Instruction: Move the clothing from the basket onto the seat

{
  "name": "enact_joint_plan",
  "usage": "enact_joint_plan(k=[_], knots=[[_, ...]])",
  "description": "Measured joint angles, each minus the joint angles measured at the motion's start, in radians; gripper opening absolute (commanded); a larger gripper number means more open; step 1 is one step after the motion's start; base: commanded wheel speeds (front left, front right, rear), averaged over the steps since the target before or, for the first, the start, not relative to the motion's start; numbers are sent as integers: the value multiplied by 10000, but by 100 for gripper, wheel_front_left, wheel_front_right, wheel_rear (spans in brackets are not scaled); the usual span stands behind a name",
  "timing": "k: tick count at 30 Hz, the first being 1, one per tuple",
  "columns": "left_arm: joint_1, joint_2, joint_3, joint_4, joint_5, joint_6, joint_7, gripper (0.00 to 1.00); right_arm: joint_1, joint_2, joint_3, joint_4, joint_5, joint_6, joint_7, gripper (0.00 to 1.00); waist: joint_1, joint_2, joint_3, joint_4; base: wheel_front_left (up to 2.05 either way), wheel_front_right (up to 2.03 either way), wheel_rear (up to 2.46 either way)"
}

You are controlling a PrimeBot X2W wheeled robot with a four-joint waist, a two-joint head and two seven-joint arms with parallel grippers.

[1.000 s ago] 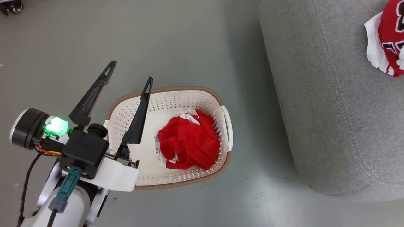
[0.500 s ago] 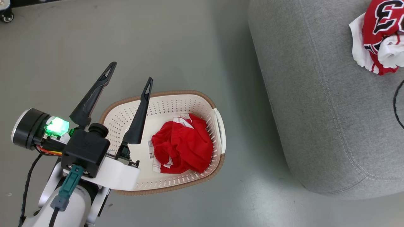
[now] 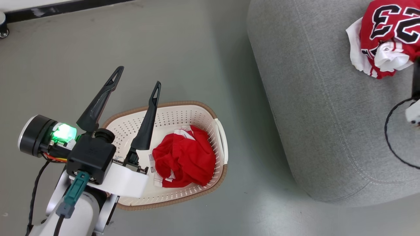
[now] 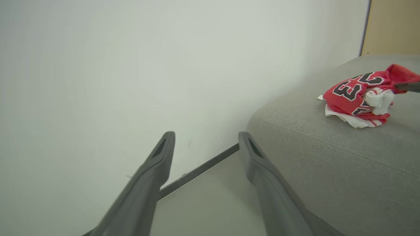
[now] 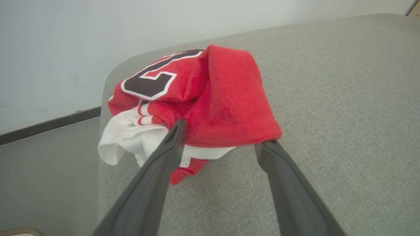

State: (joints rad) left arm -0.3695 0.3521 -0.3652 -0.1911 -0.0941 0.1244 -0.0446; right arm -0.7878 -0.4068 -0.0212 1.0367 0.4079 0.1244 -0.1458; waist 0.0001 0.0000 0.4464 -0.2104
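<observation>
A plain red garment lies crumpled in the cream basket on the floor. My left gripper hangs open over the basket's left end with nothing between its fingers; in the left wrist view the left gripper points at the wall. The red number 23 jersey rests bunched on the grey seat. In the right wrist view my right gripper stands open, its fingertips at either side of a red fold of the jersey, which lies on the seat.
The basket stands on grey floor just left of the seat's rounded end. A white wall with a dark skirting runs behind. A caster wheel sits at the far left. A black cable loop hangs over the seat at the right edge.
The head camera has swung, so basket and seat sit further left and the jersey's full number shows. My right gripper's jaws have opened. The left gripper stays open.
</observation>
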Motion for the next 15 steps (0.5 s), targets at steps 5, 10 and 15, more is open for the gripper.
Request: enact_joint_plan(k=[5,10,15], knots=[[22,-69,6,82,-17,79,-94,100,568,144,445,-305,178,0,-251,100,0,0,-122,-154,0,0,0],[113,-109,40,182,-90,92,-226,100,953,199,796,-800,240,0,-479,100,0,0,-257,-319,0,0,0],[206,-182,105,307,-178,198,-412,100,1428,59,1187,-1319,245,0,-596,100,0,0,-423,-473,0,0,0]])
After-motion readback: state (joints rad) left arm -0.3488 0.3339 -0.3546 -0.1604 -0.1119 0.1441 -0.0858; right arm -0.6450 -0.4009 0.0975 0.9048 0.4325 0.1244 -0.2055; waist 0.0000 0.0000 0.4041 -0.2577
